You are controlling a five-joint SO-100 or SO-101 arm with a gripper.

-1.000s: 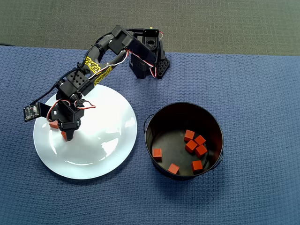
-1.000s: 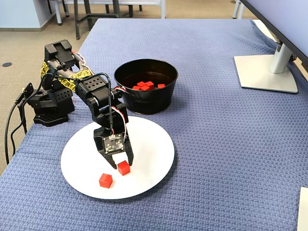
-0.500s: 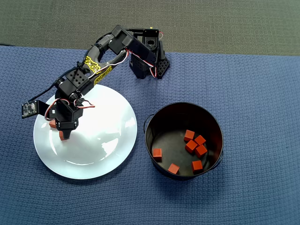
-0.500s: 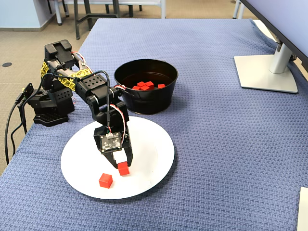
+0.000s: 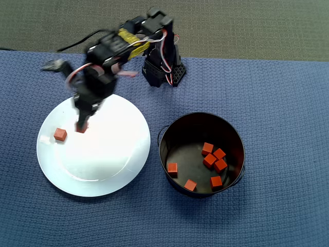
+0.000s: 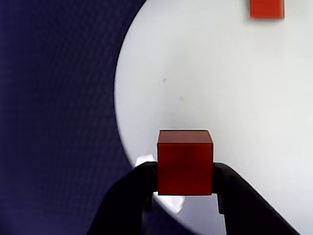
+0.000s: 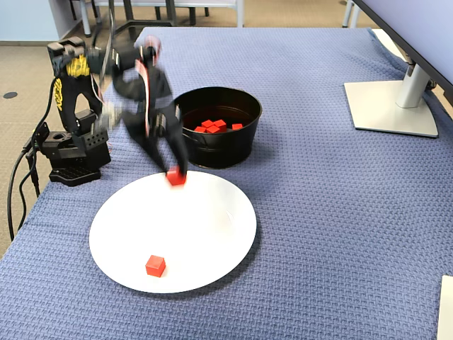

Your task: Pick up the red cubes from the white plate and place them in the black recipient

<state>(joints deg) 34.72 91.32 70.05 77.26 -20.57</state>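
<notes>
- While your claw [image 6: 185, 169] sits low in the wrist view, it pinches one red cube [image 6: 185, 161] above the white plate [image 6: 220, 88].
- Another cube [image 5: 60, 134] lies at the plate's left in the overhead view.
- Seven cubes [image 5: 209, 159] rest in the black pot [image 5: 175, 128], right of centre.

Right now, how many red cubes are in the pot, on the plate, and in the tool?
Cubes in the pot: 7 (e.g.)
Cubes lying on the plate: 1
Cubes held in the tool: 1
Total: 9
</notes>
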